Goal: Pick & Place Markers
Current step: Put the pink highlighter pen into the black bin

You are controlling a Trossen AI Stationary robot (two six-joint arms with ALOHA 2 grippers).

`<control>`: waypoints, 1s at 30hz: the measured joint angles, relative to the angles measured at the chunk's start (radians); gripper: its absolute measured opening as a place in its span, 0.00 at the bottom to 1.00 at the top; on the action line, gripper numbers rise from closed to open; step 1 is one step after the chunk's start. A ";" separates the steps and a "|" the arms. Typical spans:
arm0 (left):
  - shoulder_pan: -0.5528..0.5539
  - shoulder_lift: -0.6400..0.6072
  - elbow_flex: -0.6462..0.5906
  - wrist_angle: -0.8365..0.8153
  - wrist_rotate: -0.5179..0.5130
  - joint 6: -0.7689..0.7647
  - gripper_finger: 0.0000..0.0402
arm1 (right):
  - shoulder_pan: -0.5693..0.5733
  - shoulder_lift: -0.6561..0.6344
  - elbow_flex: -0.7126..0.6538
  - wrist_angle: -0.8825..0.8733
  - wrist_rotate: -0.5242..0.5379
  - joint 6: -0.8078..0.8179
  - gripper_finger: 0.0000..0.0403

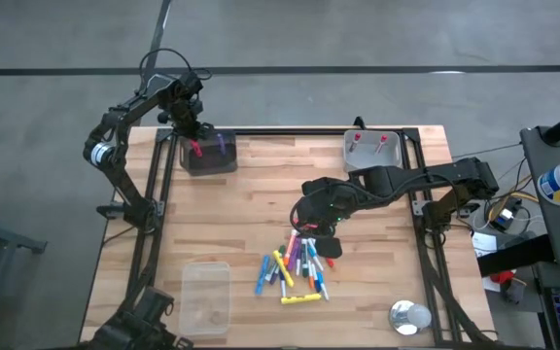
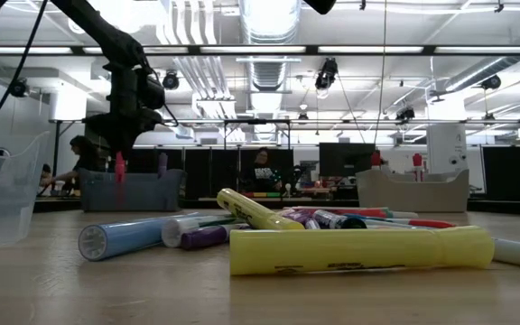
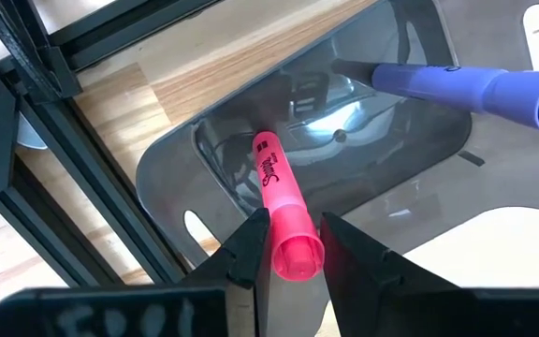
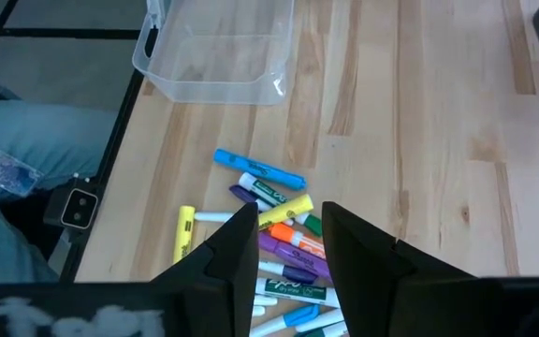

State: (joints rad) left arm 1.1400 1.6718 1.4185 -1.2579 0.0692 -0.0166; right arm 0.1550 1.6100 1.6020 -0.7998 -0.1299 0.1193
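Left claw (image 3: 288,245) is squeezing a pink marker (image 3: 283,213) between its two dark fingers. It holds the marker over a dark bin (image 1: 208,156) at the far left corner of the table (image 1: 261,204). The pink marker points down into the bin. A purple marker (image 3: 466,84) is leaning in the same bin, a little apart from the pink one. Seen from above, the left claw (image 1: 193,131) sits right at the bin's far edge. Right claw (image 4: 288,239) hangs over the pile of markers (image 1: 297,267) in the middle of the table, nearer the front. Its fingers stand a little apart, and nothing is between them. The pile has many colors: blue, yellow, orange, purple, green and pink. One yellow marker (image 1: 300,298) lies alone at the front edge of the pile. From table height, a fat yellow marker (image 2: 359,250) lies closest, with a blue one (image 2: 134,236) off to its side. A gray bin (image 1: 373,151) at the far right holds two markers with red tops. A clear tub (image 1: 205,297) sits at the front left. A small shiny round thing (image 1: 409,317) sits at the front right.
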 joint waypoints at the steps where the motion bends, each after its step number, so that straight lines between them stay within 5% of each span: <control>1: 0.000 0.000 0.000 0.000 0.000 0.000 0.20 | 0.000 0.000 0.000 0.000 0.000 0.000 0.28; 20: 0.000 -0.001 -0.023 0.003 0.000 0.014 0.21 | 0.000 0.000 0.000 -0.004 0.000 0.000 0.28; 30: 0.000 0.000 -0.031 0.008 -0.003 0.014 0.37 | 0.000 0.000 0.000 -0.004 0.000 0.000 0.28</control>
State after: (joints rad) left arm 1.1400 1.6722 1.3872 -1.2503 0.0662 -0.0029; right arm 0.1551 1.6100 1.6020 -0.8036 -0.1302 0.1192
